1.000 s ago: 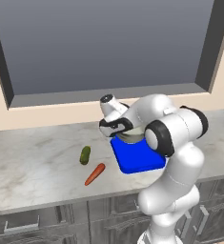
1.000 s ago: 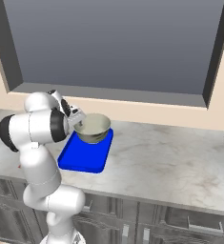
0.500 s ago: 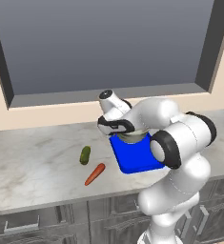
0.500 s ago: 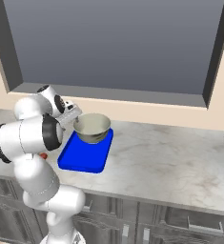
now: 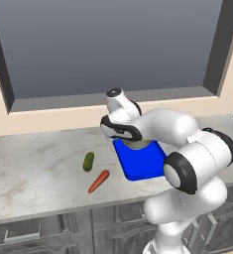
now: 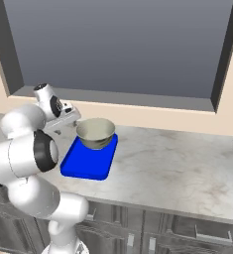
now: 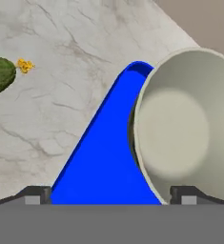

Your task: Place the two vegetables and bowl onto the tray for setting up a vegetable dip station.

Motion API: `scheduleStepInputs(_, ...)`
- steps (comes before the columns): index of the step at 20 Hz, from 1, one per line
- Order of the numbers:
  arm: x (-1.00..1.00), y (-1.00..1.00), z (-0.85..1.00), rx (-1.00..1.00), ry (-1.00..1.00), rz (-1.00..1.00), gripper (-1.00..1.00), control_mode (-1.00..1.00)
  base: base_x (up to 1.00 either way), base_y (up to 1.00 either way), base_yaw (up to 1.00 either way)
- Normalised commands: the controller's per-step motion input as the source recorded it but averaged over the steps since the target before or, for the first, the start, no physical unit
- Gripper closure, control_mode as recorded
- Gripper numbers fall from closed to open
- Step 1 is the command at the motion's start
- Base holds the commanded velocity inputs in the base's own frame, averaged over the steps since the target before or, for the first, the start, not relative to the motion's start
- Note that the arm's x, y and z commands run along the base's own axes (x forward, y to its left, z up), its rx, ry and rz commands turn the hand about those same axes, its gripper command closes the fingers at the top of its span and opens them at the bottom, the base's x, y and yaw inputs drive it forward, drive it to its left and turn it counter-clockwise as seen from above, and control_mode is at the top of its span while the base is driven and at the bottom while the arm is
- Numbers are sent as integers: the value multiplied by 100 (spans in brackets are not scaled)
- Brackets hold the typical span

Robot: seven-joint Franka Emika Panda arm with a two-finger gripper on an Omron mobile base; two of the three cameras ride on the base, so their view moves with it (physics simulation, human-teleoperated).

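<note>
Hand view: the gripper [image 7: 108, 193] stands wide open and holds nothing, its tips straddling the near end of the tray. The bowl sits on the far end of the tray [image 6: 86, 161], probably released there to leave the near end free. Bowl: round, grey-green outside, pale beige inside. The cucumber [image 5: 88, 161] and carrot [image 5: 98, 181] lie on the counter [image 5: 33, 168], apart from the tray.
</note>
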Motion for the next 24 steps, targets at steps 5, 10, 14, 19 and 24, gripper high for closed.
scheduleStepInputs(5,-42,7,18,16,0,-8,-100,-100,0,0,0)
scheduleStepInputs(10,-42,6,6,16,-4,-10,-100,-100,0,0,0)
scheduleStepInputs(14,-43,11,1,11,-10,-14,-100,-100,0,0,0)
scheduleStepInputs(19,-42,10,0,10,-7,-20,-100,-100,0,0,0)
scheduleStepInputs(24,-29,15,0,9,1,-26,-100,-100,0,0,0)
